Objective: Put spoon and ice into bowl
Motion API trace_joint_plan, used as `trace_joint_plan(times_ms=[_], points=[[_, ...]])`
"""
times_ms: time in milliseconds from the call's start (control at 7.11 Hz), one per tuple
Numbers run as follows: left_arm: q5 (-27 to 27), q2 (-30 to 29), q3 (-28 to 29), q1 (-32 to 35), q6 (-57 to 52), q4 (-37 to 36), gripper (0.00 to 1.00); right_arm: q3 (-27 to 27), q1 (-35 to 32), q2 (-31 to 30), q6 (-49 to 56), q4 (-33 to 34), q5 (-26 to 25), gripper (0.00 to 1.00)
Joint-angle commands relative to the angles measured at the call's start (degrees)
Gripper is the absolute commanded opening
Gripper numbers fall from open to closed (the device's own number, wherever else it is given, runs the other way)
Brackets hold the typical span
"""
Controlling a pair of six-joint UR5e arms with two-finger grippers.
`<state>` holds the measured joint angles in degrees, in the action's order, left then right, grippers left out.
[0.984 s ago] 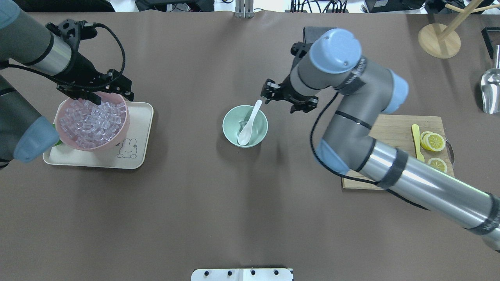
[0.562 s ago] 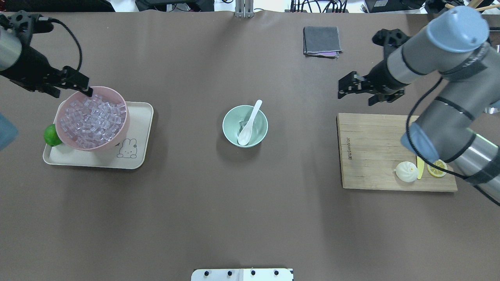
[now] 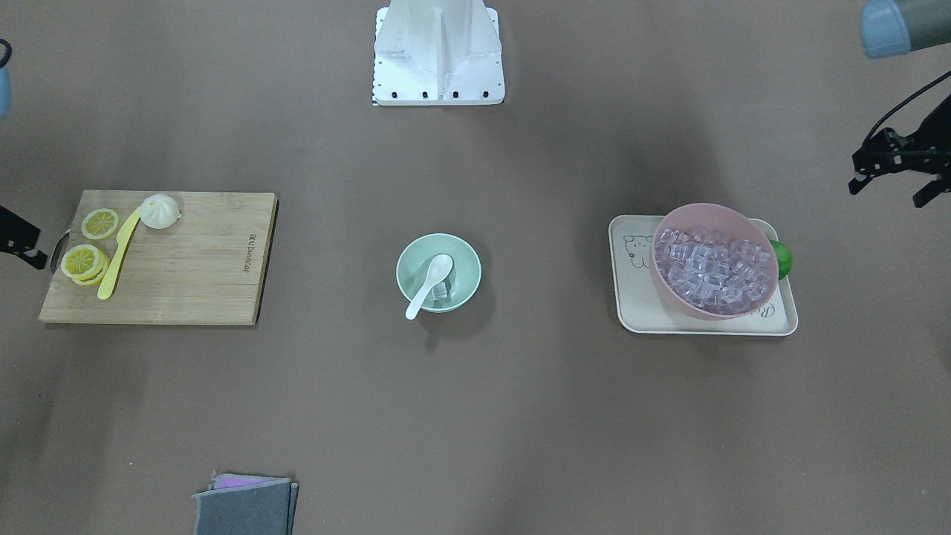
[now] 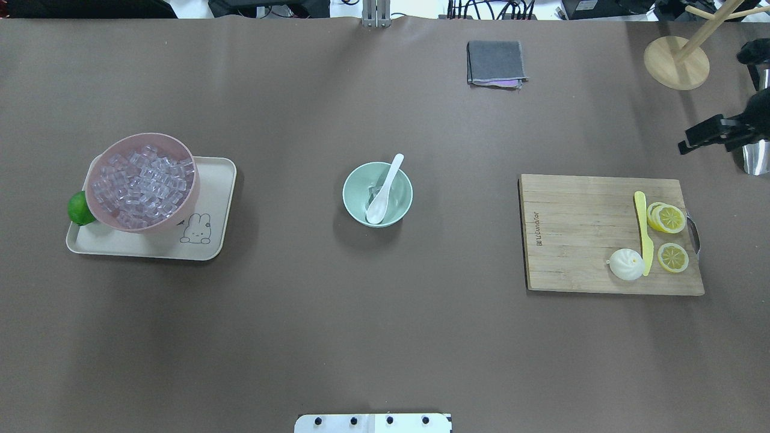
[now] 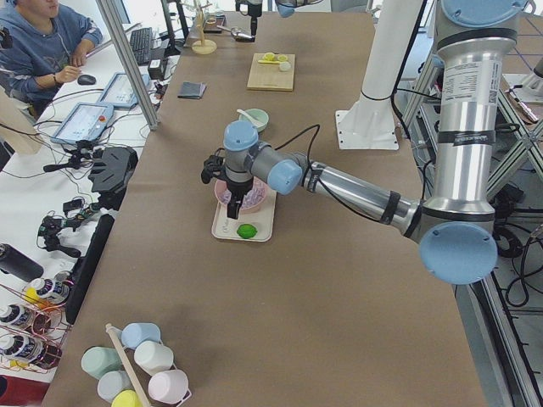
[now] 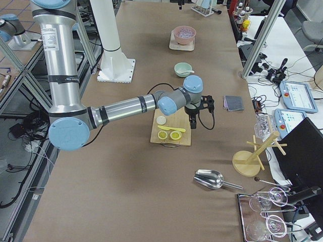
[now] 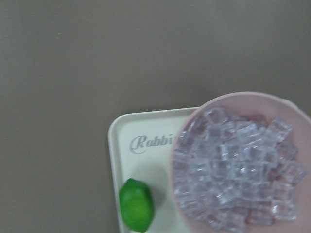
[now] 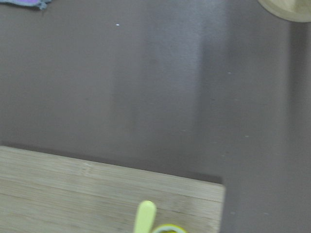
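In the small green bowl [image 4: 348, 193], at the middle of the table [image 4: 385, 337]: the white spoon [image 4: 385, 187], scoop down on the bottom, handle leaning up over the far rim. Just beside the scoop, touching or nearly so, one clear cube of ice [image 3: 443, 291]. Looks, judging from this, like both parts of the task done.

Little left to spoil. Could still lever the spoon out with a knock on the overhanging handle, or with a jolt to the bowl, given nothing but the rim to prop it. Could also scatter loose cubes with a low sweep across the heaped pink bowl [image 4: 144, 135] on the tray [image 4: 216, 180]. Neither likely with both arms so far out.

Well apart from the green bowl on either side: the left gripper [image 3: 889, 187] out past the tray, fingers spread with nothing between them; the right gripper [image 4: 704, 135] beyond the cutting board [image 4: 577, 234], near the metal scoop [image 4: 757, 162]. That one stands spread too.
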<state>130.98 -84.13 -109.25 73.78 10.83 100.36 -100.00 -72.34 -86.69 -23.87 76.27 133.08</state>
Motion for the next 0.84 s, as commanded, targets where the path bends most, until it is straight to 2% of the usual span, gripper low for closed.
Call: trace_joint_plan(times_ms=[0, 281, 703], points=[[-0.3, 5.5, 1.5, 3.5, -5.7, 0.1, 0.98, 1.1, -9.5, -2.7, 22.1, 9.9, 1.2, 1.00], [0.1, 5.6, 0.2, 6.2, -5.6, 0.4, 0.98, 2.2, -12.2, -3.6, 27.5, 12.0, 1.1, 1.00], [0.2, 6.1, 1.1, 6.5, -5.2, 0.5, 0.98, 1.6, -13.3, -5.4, 27.6, 11.4, 1.7, 1.00]])
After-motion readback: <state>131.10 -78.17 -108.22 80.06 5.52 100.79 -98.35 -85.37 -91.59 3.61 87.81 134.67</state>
